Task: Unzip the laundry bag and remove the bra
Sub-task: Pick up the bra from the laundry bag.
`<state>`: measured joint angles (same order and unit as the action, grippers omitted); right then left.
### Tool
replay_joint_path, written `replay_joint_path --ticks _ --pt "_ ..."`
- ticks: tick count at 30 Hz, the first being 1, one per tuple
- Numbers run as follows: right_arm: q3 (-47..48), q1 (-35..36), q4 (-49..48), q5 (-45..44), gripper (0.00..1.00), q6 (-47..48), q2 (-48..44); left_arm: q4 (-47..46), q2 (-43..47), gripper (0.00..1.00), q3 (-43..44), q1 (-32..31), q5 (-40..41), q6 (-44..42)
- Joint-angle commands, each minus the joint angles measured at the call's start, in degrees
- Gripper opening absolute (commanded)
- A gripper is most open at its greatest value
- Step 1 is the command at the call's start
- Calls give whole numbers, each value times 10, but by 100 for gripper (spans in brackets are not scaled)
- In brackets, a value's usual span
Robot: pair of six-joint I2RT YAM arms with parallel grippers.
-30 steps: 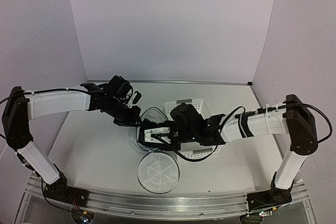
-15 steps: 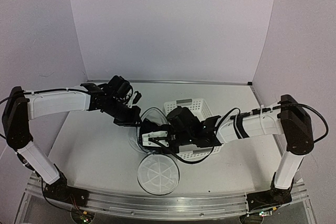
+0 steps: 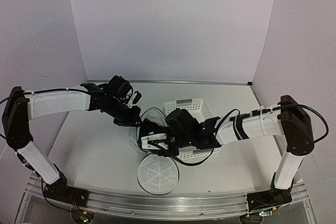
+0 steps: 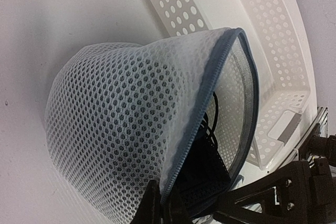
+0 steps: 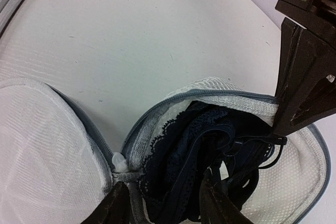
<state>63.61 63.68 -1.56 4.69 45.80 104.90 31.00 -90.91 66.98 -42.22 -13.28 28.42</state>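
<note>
White table [image 3: 89, 145], lilac walls. The laundry bag [image 4: 115, 119] lay mid-table, unzipped, with the left pincer [image 4: 164, 205] clamped on its zip rim. The right pincer [image 5: 164, 203] stood apart over the black bra [image 5: 178, 145] inside. Advised: grip bunched fabric, not a strap.

from the right wrist the bra [image 5: 184, 150] runs off the bottom edge, the fingers [image 5: 118, 205] of the right claw [image 5: 164, 195] are cut there too, and whether they press the fabric cannot be told. from the left wrist the left claw [image 4: 161, 209] is all but cut off at the bottom edge, where the zipper rim of the laundry bag [image 4: 121, 119] runs in between its tips, and the basket [image 4: 178, 3] runs off the top. overhead, both arms cover much of the bag's body and the bra, so only its round flat face on the table [image 3: 89, 150] shows clearly.
</note>
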Motion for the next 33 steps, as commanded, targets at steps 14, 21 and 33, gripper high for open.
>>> replay_joint_path --ticks 14,21,33 --pt "46 2 -6 -37 39 -23 25 -8 15 0 7 -2 4 -10" --pt "60 2 9 -26 40 -29 45 -7 19 0 5 -2 4 -12" --pt "75 -4 15 -41 0 -46 61 -5 20 0 7 -3 3 -12"
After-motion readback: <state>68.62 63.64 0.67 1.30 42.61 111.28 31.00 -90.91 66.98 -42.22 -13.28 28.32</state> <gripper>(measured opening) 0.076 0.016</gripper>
